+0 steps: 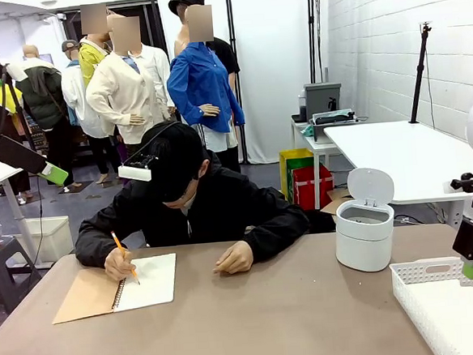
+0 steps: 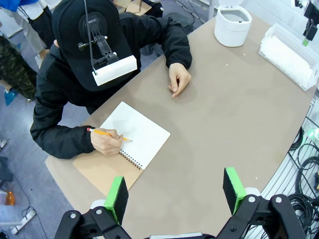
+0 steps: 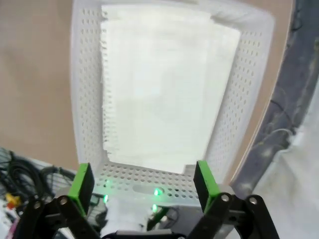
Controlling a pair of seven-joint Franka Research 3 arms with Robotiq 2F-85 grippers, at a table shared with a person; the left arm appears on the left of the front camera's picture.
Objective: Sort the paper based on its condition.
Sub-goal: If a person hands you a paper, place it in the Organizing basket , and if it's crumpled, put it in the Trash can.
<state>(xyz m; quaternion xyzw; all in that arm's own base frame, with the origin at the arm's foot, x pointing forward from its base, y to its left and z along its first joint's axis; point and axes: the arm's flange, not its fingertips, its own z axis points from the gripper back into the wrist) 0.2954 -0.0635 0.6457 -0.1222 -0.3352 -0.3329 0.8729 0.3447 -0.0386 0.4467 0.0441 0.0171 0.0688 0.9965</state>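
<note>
A smooth white sheet with a ragged torn edge lies flat in the white perforated basket directly below my right gripper, which is open and holds nothing. The crumpled paper ball is out of view. In the front view that right gripper hangs over the basket at the table's right edge. My left gripper is open and empty, high above the table's left part, and it appears raised at far left in the front view.
A person leans over a spiral notebook with a tan cover, writing with an orange pencil; the other hand rests mid-table. A white bin with its lid up stands beside the basket.
</note>
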